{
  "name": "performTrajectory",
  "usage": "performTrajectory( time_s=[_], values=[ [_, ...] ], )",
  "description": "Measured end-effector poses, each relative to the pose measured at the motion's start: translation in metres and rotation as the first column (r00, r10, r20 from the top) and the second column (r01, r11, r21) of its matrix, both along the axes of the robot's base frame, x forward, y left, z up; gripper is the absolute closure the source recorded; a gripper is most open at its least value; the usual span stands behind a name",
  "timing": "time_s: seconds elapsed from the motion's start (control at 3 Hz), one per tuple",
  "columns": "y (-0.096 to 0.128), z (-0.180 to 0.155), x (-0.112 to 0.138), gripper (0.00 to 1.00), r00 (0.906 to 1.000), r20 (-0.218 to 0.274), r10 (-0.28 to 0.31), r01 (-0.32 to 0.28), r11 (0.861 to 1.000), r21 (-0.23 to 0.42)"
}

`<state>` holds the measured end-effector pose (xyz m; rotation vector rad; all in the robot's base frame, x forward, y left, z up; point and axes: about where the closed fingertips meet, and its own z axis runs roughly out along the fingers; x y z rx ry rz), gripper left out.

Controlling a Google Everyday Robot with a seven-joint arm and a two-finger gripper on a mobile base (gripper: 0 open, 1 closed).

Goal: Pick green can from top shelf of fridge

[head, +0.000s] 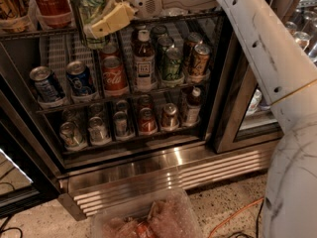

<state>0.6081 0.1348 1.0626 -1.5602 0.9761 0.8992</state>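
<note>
The green can (88, 11), tall with pale markings and a silver lid, is held just in front of the top shelf (39, 32) of the fridge (148, 175), its lower part showing in front of the shelf's thin rail. My gripper (101, 20) reaches in from the upper right and is shut on the can. One yellowish finger pad (115, 18) lies across the can's right side. The other finger is hidden behind the can. My white arm (257, 43) runs down the right side of the view.
A tall red Coca-Cola can (52, 4) stands just left of the green can. Two lower racks hold short cans (114, 76) and a bottle (143, 58). A glass door (247, 118) stands at the right. A plastic container (148, 217) and an orange cable (233, 217) lie on the floor.
</note>
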Motion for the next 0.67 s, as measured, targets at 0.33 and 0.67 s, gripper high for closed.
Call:
performTrajectory(
  time_s=[0.33,0.67],
  values=[
    [-0.0047,-0.0072,0.0012,1.0,0.9977,-0.032,0.06,-0.061,0.998,-0.016],
    [-0.0047,-0.0072,0.0012,1.0,0.9977,-0.032,0.06,-0.061,0.998,-0.016]
  ],
)
